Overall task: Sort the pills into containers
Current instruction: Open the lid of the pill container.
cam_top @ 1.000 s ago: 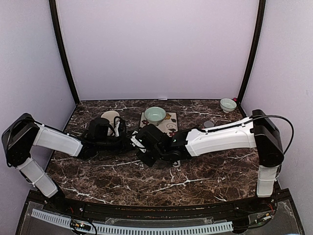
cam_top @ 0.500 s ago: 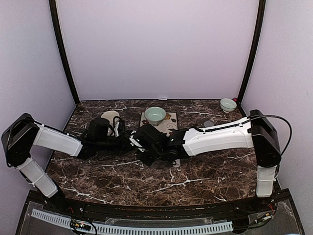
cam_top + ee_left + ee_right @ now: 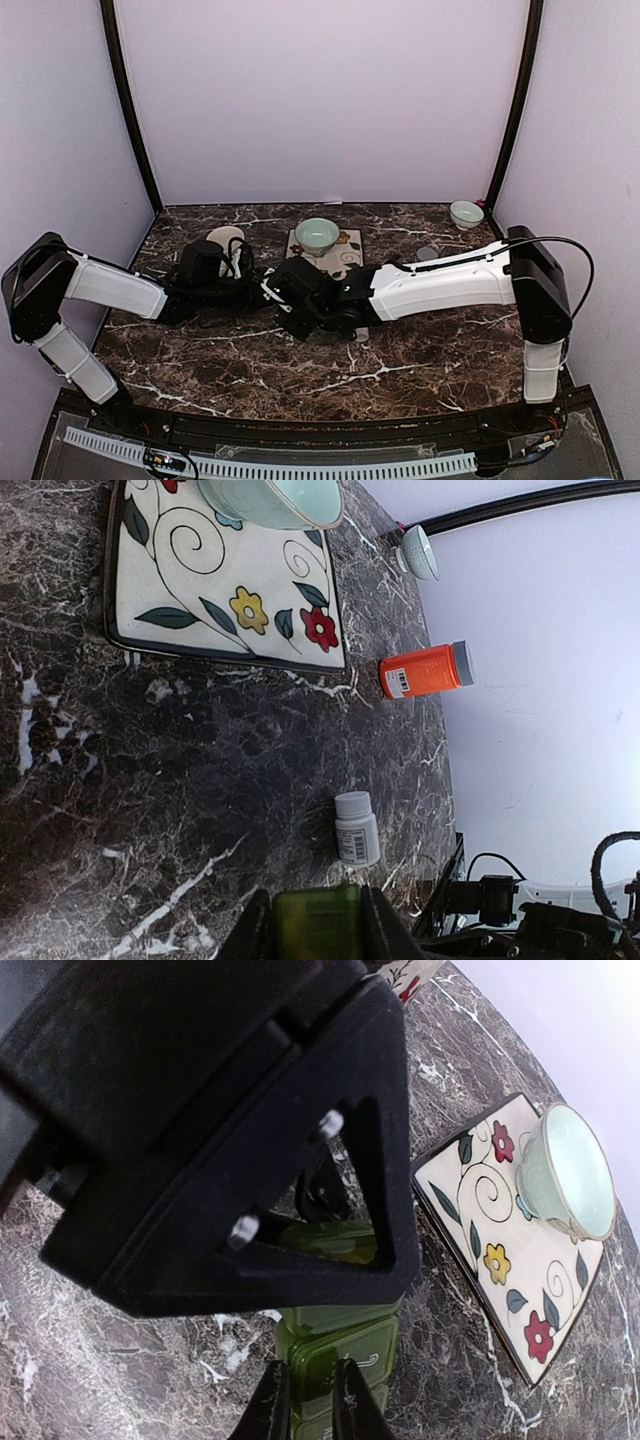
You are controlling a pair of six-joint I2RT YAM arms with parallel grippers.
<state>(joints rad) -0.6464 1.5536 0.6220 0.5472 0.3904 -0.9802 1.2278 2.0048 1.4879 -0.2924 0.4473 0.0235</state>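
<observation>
The marble table (image 3: 420, 350) spreads dark and white-veined under me. My right arm (image 3: 450, 282) stretches across it from the right edge, and my left arm (image 3: 110, 285) comes in from the left. The two wrists meet just left of centre, close together.

Behind them lies a flowered tile (image 3: 215, 590) with a pale green bowl (image 3: 317, 235) on it. A mug (image 3: 225, 238) stands to the tile's left, just behind my left wrist. A small bowl (image 3: 466, 213) sits well apart in the far right corner. An orange bottle (image 3: 425, 670) with a pale cap stands upright on the marble near the tile's right corner. A little white bottle (image 3: 357, 830) lies on its side nearer to me, just beside my left fingers.

My left gripper (image 3: 315, 898) is clenched on the pill box (image 3: 340, 1335), whose green end sits tight between the two fingers in the left wrist view. From my right wrist, the left gripper fills most of the view and the box sticks out beneath it, toward my right hand. It shows at least three lidded squares in a row. I cannot tell whether it rests on the marble or is held just above it.

My right gripper (image 3: 312, 1368) is at the box's free end with its fingers drawn narrow, closer together than the box is wide. Green lid shows between them. I cannot tell whether they pinch it or only stand over it.
</observation>
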